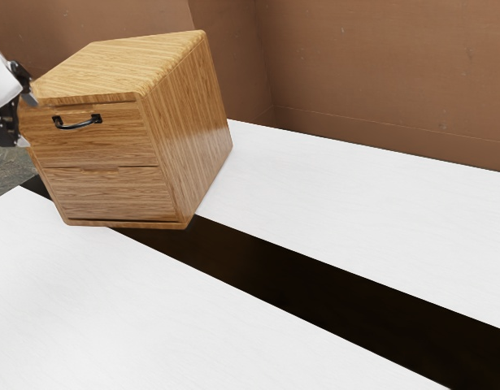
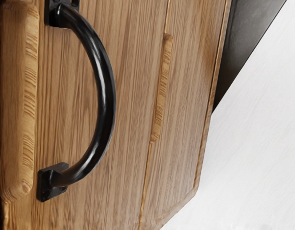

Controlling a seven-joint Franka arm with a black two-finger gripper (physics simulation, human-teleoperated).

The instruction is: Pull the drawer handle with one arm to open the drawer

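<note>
A wooden cabinet with two stacked drawers stands at the exterior view's left, on the white table's far slab. The upper drawer carries a curved black handle; its front looks about flush with the lower drawer. My arm's white and black hand enters at the left edge, just beside the cabinet's upper front corner and apart from the handle. In the wrist view the black handle arcs close before the hand across the drawer front, with nothing touching it.
Two white table slabs are split by a dark gap that runs under the cabinet's base. Brown walls close off the back. Grey floor shows at the left.
</note>
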